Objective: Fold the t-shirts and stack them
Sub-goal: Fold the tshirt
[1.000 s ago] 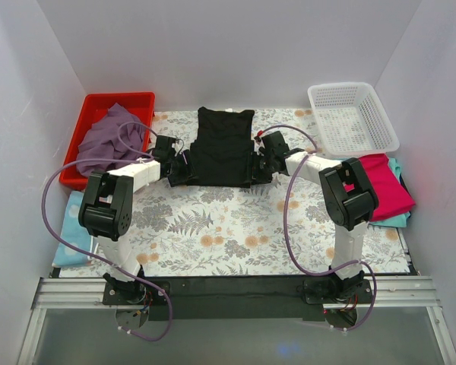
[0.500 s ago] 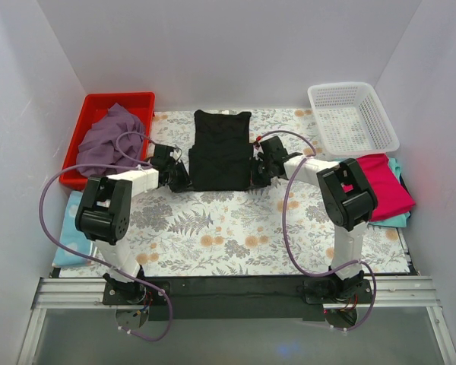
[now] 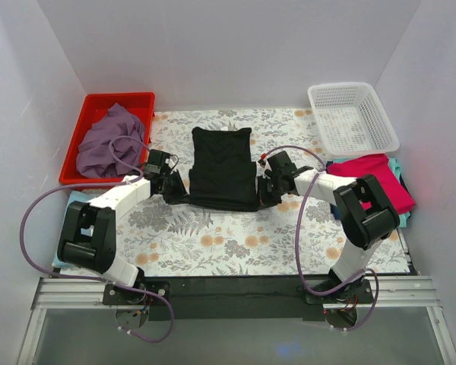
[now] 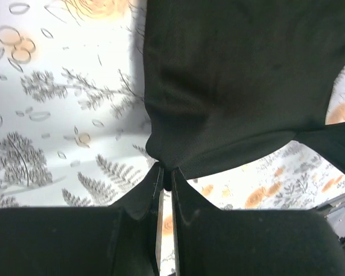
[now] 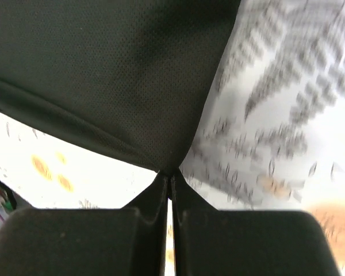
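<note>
1. shirt (image 3: pixel 223 167), black, lies on the floral mat (image 3: pixel 213 243), between the two arms.
2. left gripper (image 3: pixel 176 186) is clenched on the shirt's near left corner.
3. right gripper (image 3: pixel 267 188) pinches its near right corner.

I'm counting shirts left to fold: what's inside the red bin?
A crumpled dusty purple t-shirt lies in the red bin, covering most of its floor. Whether another shirt sits beneath it cannot be seen, because the purple cloth hides that.
</note>
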{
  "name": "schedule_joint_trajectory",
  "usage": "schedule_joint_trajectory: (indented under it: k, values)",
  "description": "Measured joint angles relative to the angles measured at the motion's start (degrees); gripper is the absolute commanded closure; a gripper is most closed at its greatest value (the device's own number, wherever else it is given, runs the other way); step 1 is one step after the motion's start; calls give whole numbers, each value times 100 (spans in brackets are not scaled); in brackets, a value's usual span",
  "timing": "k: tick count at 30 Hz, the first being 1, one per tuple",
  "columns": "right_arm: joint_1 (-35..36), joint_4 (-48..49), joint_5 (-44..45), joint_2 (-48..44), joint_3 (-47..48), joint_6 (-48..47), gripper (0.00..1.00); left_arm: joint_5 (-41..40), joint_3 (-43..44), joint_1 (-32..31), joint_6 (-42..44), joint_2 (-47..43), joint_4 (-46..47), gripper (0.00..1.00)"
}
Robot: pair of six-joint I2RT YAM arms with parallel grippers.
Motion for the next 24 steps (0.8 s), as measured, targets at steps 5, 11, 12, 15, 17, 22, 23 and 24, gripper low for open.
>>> schedule_joint_trajectory:
  k: [5,11,12,15,17,22,23,24]
  values:
    - [61,-560,-37,-863,-208,-190,99,28,-236,-214,-251,-981,-649,100]
    - [96,-1196,-109,-1805,-254,-291,99,-74,-225,-516,-564,-1878,-1388,100]
    - [109,-1276,-122,-1869,-245,-291,99,-118,-181,-531,-592,-1954,-1482,100]
    - [142,-1561,-144,-2017,-118,-295,99,-289,138,-551,-671,-2013,-1735,100]
    - [144,-1659,-122,-2026,48,-297,99,-424,363,-553,-704,-1974,-1781,100]
    - [144,-1786,168,-1965,743,-393,99,-929,1169,-562,-763,-1635,-1727,100]
    - [144,-1792,249,-1899,942,-426,99,-1047,1342,-562,-763,-1528,-1698,100]
    - [142,-1792,315,-1832,1108,-452,99,-1156,1504,-562,-761,-1412,-1663,100]
